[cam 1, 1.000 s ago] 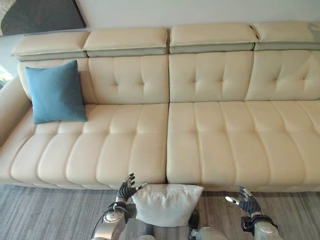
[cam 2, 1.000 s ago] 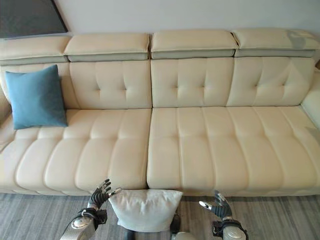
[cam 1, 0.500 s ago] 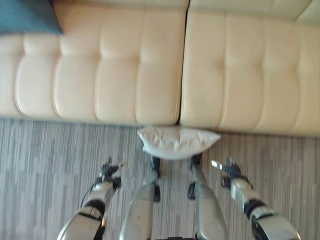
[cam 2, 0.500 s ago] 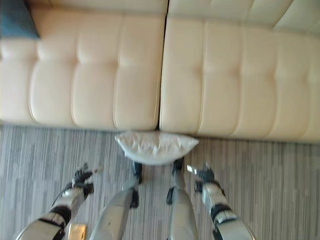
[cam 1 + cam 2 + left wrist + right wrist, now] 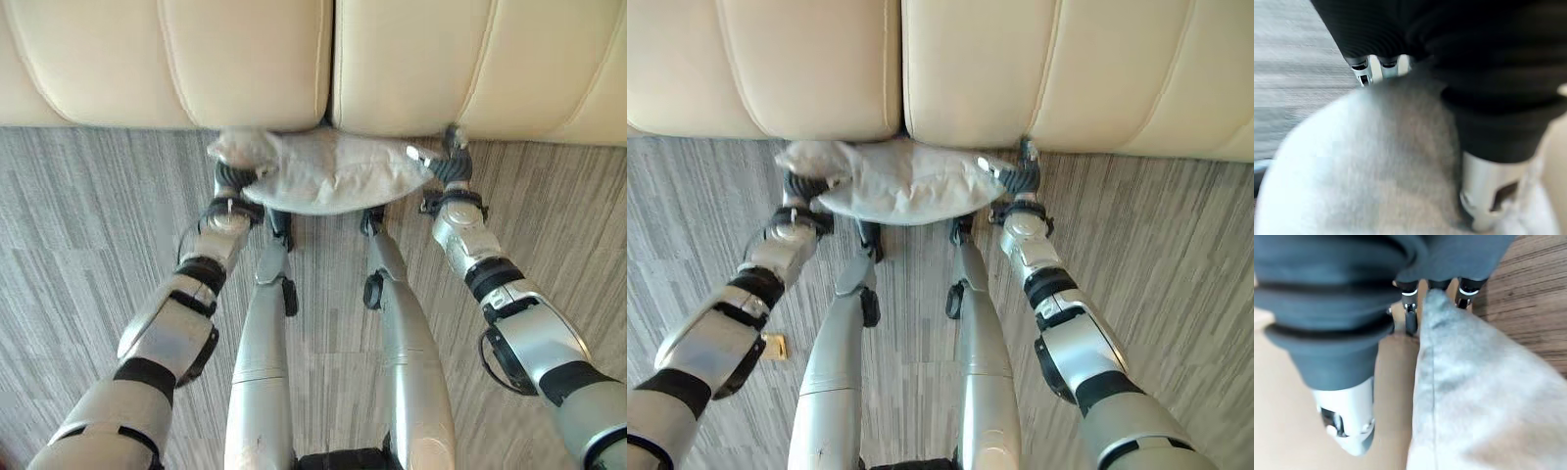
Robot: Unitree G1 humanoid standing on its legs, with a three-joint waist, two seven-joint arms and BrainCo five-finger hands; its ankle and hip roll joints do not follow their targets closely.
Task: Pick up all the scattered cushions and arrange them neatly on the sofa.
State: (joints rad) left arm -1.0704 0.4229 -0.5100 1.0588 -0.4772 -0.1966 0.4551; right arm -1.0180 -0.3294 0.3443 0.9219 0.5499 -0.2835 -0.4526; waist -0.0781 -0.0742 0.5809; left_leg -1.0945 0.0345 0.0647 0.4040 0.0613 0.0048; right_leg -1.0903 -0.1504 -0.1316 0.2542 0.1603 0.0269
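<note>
The sofa (image 5: 255,59) runs across the twelve o'clock edge of the head views, its cream seat front meeting the striped grey floor (image 5: 88,225), which fills the rest of the scene.

The white cushion (image 5: 328,171) is the task's thing here. It lies on the floor hard against the foot of the sofa, just below the seam between the two seat sections, at about twelve o'clock from the robot. It is not on the seat.

The left hand (image 5: 233,180) is at the cushion's nine o'clock end, with the fabric bulging over it. In its wrist view the cloth covers only part of the fingers, but whether they have closed on it I cannot tell.

The right hand (image 5: 449,162) is at the cushion's three o'clock corner. Its wrist view shows the fingers reaching down either side of the cushion's corner seam; the thumb's tip is clear of the cloth, and the hand is still open, not gripping it.

As a judgement, the task stands early: both hands bracket this cushion but it has not been lifted. Raising it onto the seat and setting it straight are left to do.
</note>
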